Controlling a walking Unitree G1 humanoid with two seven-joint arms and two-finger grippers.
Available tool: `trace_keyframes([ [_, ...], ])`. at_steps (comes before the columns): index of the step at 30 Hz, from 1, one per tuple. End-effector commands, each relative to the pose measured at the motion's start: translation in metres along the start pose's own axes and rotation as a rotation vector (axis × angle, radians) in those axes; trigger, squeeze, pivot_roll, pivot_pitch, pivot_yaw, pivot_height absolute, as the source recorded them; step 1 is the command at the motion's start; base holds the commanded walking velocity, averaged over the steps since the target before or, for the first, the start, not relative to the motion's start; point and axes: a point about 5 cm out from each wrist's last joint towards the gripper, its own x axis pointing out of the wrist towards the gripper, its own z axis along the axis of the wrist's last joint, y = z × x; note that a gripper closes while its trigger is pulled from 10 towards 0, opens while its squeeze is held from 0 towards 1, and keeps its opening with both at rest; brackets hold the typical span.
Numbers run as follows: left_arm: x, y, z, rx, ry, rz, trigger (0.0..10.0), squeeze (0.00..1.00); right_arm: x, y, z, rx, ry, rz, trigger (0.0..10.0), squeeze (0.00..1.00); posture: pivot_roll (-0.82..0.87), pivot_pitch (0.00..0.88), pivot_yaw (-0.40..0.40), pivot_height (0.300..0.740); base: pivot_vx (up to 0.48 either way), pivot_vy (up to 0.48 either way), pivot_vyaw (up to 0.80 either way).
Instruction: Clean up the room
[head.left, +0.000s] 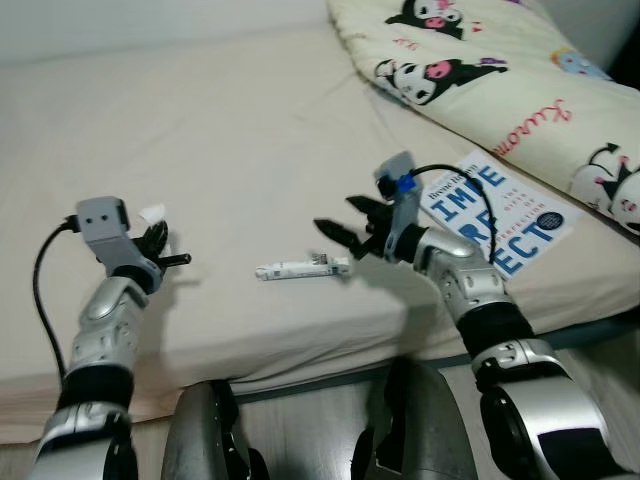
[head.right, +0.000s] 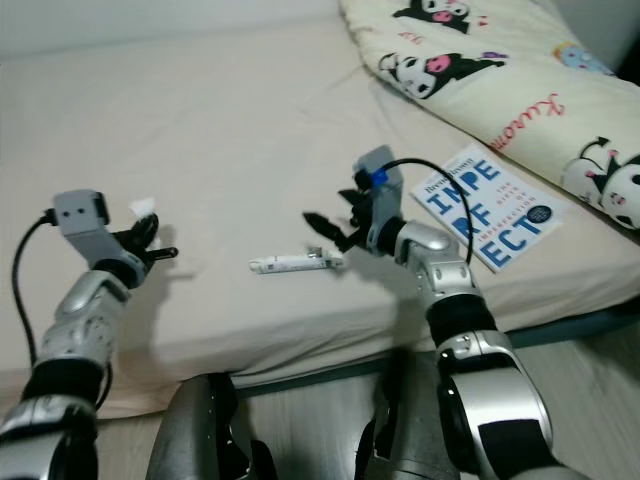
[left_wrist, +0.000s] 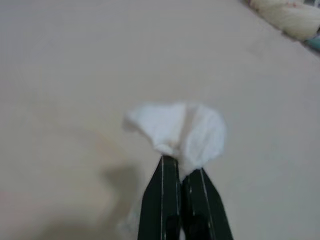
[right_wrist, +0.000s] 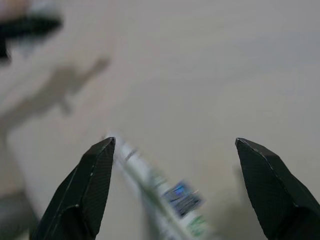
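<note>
Right gripper (right_wrist: 175, 150), jaws wide, hovered over the white tube (head.left: 300, 269) to straddle it; left gripper (left_wrist: 182, 172) pinched a crumpled tissue (left_wrist: 180, 131).

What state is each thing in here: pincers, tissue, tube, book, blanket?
Left pincer: shut on the white tissue, held above the bed sheet.
Right pincer: open, hovering over the tube, not gripping it.
White tube: lying flat on the sheet near the bed's front edge.
Book: closed, cover up, flat on the bed beside the blanket.
Cartoon-print blanket: rumpled, heaped along the bed's right side.
</note>
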Motion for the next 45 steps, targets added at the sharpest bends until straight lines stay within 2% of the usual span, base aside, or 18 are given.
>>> trace_keyframes([
  [1,-0.007,-0.007,0.003,-0.018,0.007,-0.05,0.0,0.0,0.003,0.004,-0.012,-0.102,0.102,0.04,10.0,0.0,0.22,0.335,0.046,0.526,0.0,0.0,0.0],
  [2,-0.015,-0.011,0.007,-0.023,0.015,-0.074,0.0,0.0,0.002,0.0,-0.016,-0.199,0.161,0.005,10.0,0.0,0.24,0.338,0.05,0.526,0.0,0.0,0.0],
  [3,-0.019,-0.013,0.008,-0.021,0.026,-0.085,2.4,0.0,0.0,-0.003,-0.015,-0.243,0.177,-0.032,10.0,0.0,0.24,0.339,0.049,0.526,0.0,0.0,0.0],
  [4,-0.022,-0.014,0.008,-0.021,0.034,-0.091,7.4,0.0,0.0,-0.005,-0.014,-0.265,0.177,-0.05,10.0,0.0,0.25,0.341,0.049,0.526,0.0,0.0,0.0],
  [5,-0.022,-0.014,0.008,-0.021,0.034,-0.091,7.4,0.0,0.0,-0.005,-0.014,-0.265,0.177,-0.05,10.0,0.0,0.25,0.341,0.049,0.526,0.0,0.0,0.0],
  [6,-0.029,-0.017,0.009,-0.01,0.045,-0.101,10.0,0.0,-0.001,-0.009,-0.009,-0.301,0.166,-0.092,10.0,0.0,0.29,0.346,0.054,0.526,0.0,0.0,0.0],
  [12,-0.043,-0.023,0.01,0.007,0.076,-0.114,10.0,0.0,0.002,-0.007,-0.012,-0.325,0.185,-0.085,10.0,0.0,0.31,0.353,0.054,0.526,0.0,0.0,0.0],
  [16,-0.051,-0.029,0.012,0.013,0.089,-0.125,10.0,0.0,0.005,0.004,-0.027,-0.258,0.199,-0.015,9.4,0.0,0.34,0.356,0.051,0.526,0.0,0.0,0.0],
  [17,-0.053,-0.03,0.014,0.014,0.093,-0.128,10.0,0.0,0.006,0.009,-0.032,-0.226,0.202,0.032,4.5,0.0,0.35,0.362,0.055,0.526,0.0,0.0,0.0],
  [18,-0.054,-0.03,0.014,0.013,0.096,-0.129,10.0,0.0,0.007,0.012,-0.035,-0.205,0.203,0.064,4.5,0.0,0.35,0.362,0.055,0.526,0.0,0.0,0.0],
  [19,-0.055,-0.03,0.015,0.014,0.099,-0.131,10.0,0.0,0.008,0.018,-0.039,-0.172,0.202,0.114,7.4,0.0,0.35,0.367,0.055,0.526,0.0,0.0,0.0],
  [21,-0.057,-0.031,0.017,0.014,0.103,-0.133,10.0,0.0,0.01,0.024,-0.042,-0.14,0.199,0.164,7.4,0.0,0.36,0.368,0.055,0.526,0.0,0.0,0.0],
  [22,-0.057,-0.031,0.017,0.014,0.105,-0.135,10.0,0.0,0.011,0.027,-0.045,-0.121,0.199,0.186,10.0,0.0,0.36,0.371,0.058,0.526,0.0,0.0,0.0],
  [27,-0.064,-0.035,0.02,0.012,0.13,-0.139,10.0,0.0,0.012,0.033,-0.057,-0.111,0.229,0.192,10.0,0.0,0.37,0.38,0.064,0.526,0.0,0.0,0.0],
  [29,-0.067,-0.036,0.022,0.012,0.144,-0.138,10.0,0.0,0.01,0.029,-0.058,-0.112,0.237,0.147,0.0,0.0,0.37,0.389,0.068,0.526,0.0,0.0,0.0],
  [38,-0.07,-0.04,0.023,0.002,0.168,-0.132,10.0,0.0,0.0,0.017,-0.062,-0.233,0.328,0.088,0.0,0.0,0.35,0.393,0.064,0.526,0.0,0.0,0.0],
  [43,-0.069,-0.046,0.022,-0.014,0.169,-0.136,10.0,0.0,-0.003,0.017,-0.067,-0.223,0.328,0.084,0.0,0.0,0.34,0.38,0.053,0.526,0.0,0.0,0.0],
  [45,-0.065,-0.051,0.02,-0.031,0.161,-0.137,10.0,0.0,-0.003,0.015,-0.06,-0.161,0.243,0.055,0.0,0.0,0.31,0.339,0.031,0.526,0.0,0.0,0.0],
])
